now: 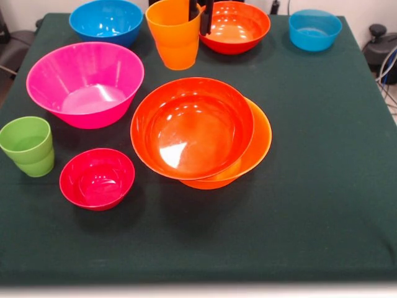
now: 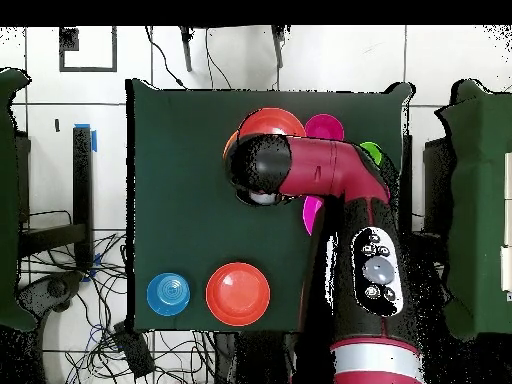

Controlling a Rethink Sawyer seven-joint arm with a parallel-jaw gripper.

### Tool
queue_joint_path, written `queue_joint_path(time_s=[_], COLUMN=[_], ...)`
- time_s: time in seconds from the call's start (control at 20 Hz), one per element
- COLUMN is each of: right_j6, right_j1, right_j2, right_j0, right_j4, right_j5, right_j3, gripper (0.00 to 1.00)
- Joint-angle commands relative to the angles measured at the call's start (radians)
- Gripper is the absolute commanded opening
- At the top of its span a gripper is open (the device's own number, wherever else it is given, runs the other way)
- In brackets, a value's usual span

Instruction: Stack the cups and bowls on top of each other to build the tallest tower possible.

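Straddling orange cup (image 1: 174, 34) rim, pincer (image 1: 200, 17), grip unclear; tower (image 1: 198, 131) mid-table

A dark green cloth is seen on the table (image 1: 322, 205), and on it a red-orange bowl (image 1: 192, 127) is nested in a lighter orange bowl (image 1: 257, 149). A pink bowl (image 1: 85, 84), a crimson bowl (image 1: 97, 178), a light green cup (image 1: 27, 146), an orange cup (image 1: 174, 34), two blue bowls (image 1: 107, 20) (image 1: 314, 29) and another red-orange bowl (image 1: 239, 26) are shown in plain, glossy, unpatterned colours. From overhead, the arm (image 2: 345, 185) is coloured red and black, with a grey panel.
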Motion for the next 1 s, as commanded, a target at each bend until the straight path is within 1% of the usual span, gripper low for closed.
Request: queue_joint_path(time_s=[0.05, 0.25, 0.5, 0.65, 1.0], right_j6=[-0.016, -0.001, -0.010, 0.005, 0.006], right_j1=[0.070, 0.079, 0.085, 0.100, 0.104], right_j2=[0.096, 0.092, 0.098, 0.096, 0.095], right_j0=[-0.001, 0.002, -0.003, 0.005, 0.005], right_j4=[0.009, 0.015, 0.015, 0.014, 0.023], right_j5=[0.021, 0.021, -0.006, -0.019, -0.001], right_j3=[-0.035, -0.043, -0.044, -0.060, -0.076], gripper=[0.00, 0.00, 0.00, 0.00, 0.00])
